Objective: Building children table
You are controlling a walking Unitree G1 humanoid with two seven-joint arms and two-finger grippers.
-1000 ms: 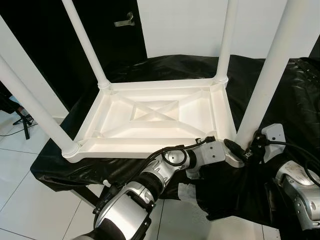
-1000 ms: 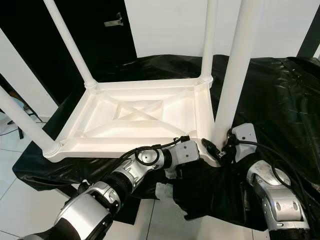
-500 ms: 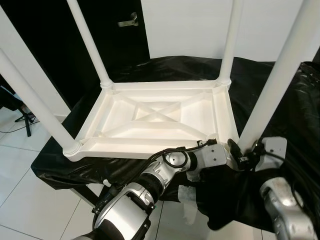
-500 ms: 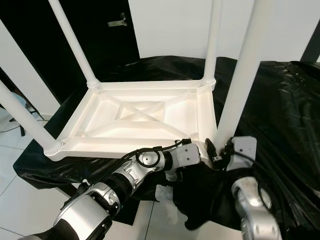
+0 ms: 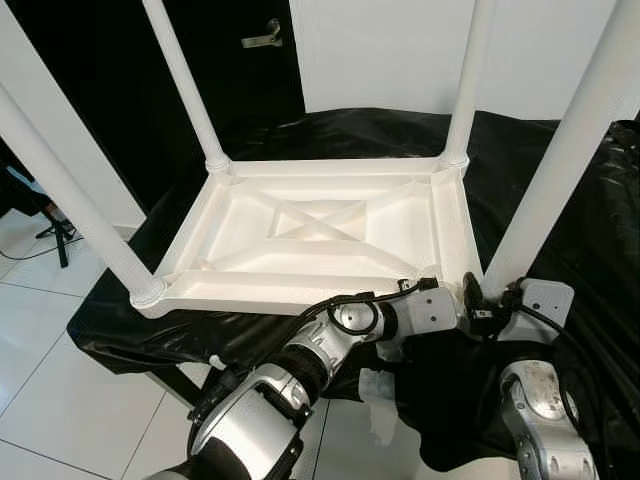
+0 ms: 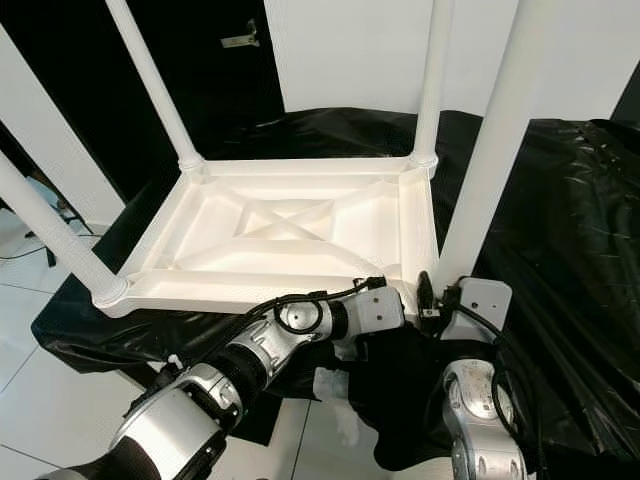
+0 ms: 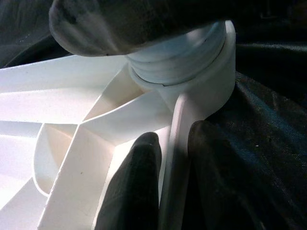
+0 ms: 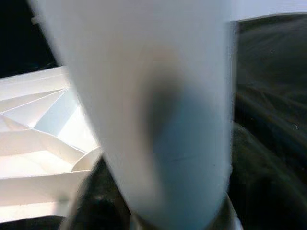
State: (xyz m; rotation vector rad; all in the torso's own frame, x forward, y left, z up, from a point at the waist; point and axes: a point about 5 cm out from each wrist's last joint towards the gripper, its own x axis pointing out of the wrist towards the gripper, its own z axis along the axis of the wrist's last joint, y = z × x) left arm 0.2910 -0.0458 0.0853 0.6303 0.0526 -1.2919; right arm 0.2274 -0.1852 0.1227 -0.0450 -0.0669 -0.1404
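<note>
Item: children's table, white plastic, in assembly.

Tabletop [image 5: 320, 235]: lying upside down on black plastic sheeting [image 5: 560, 190] spread over a low support, its ribbed underside with a cross brace facing up.

Legs: four white tubular legs stand upright, one at each corner socket. Far left leg [image 5: 185, 85], far right leg [image 5: 470, 80] and near left leg [image 5: 70, 190] appear seated in their collars. Near right leg [image 5: 560, 170] stands in the corner nearest the grippers; the left wrist view shows threaded rings at its base [image 7: 182, 62] above the socket, so it may not be fully screwed home.

Left gripper [image 7: 170, 158]: reaching across to the near right corner, its two black fingers closed on either side of the tabletop's edge rim [image 7: 175, 143], one finger [image 7: 139, 177] inside the frame, the other outside against the sheeting. It pins the tabletop.

Right gripper [image 5: 480, 300]: at the foot of the near right leg, fingers set about the tube. The right wrist view is blurred and the leg fills it close up; the clasp looks tight on the leg, though this is hard to confirm.

Progress: all four legs placed; judged nearly complete. Remaining, as far as can be seen: tighten the last leg, then turn the table upright.

Surroundings: white tiled floor [image 5: 60, 380], dark door with handle [image 5: 262, 38].
</note>
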